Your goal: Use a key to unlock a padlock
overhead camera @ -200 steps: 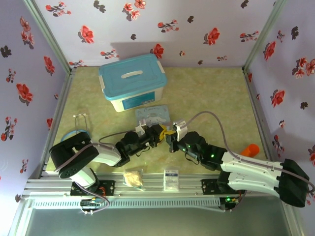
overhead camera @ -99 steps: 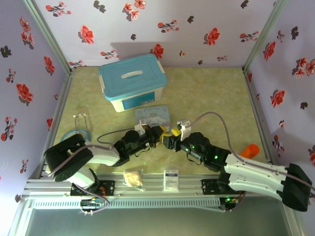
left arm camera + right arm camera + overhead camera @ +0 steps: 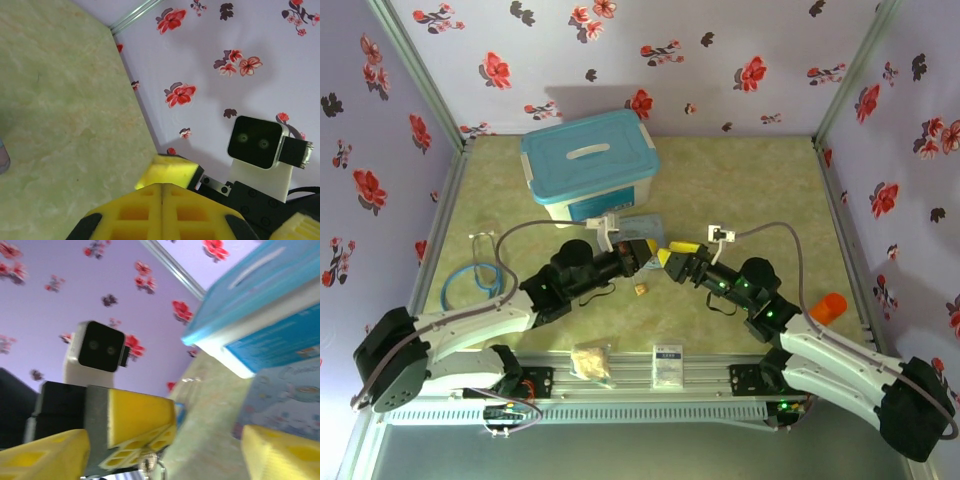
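We read the left gripper (image 3: 162, 196) as closed: in its wrist view the two yellow fingers meet along a tight seam with nothing showing between them. From the right wrist view, a small silvery bit hangs at those same fingertips. It is blurred, but we take it for the key (image 3: 148, 461), pinched at its head so the blade is free to go into a keyhole.

The right gripper (image 3: 672, 258) sits just beside the left one, tip to tip and raised off the desk (image 3: 750, 190). Its fingers are spread wide and there is nothing between them. We judge the two arms meet nose to nose here so that one can pass the key to the other, and for now the right one holds no lock.

The padlock (image 3: 641, 290) seems to be the tiny brass speck on the desk, just below the meeting fingertips and a little toward the arm bases. It lies loose and touches neither gripper. We cannot tell from here whether its shackle is open or shut.

So we judge that the unlocking is not under way. The key would still need to be brought to the padlock's keyhole.

Beyond the grippers, on the far side, lies the tin (image 3: 638, 228), and past it stands the box (image 3: 588, 165), neither of them involved.
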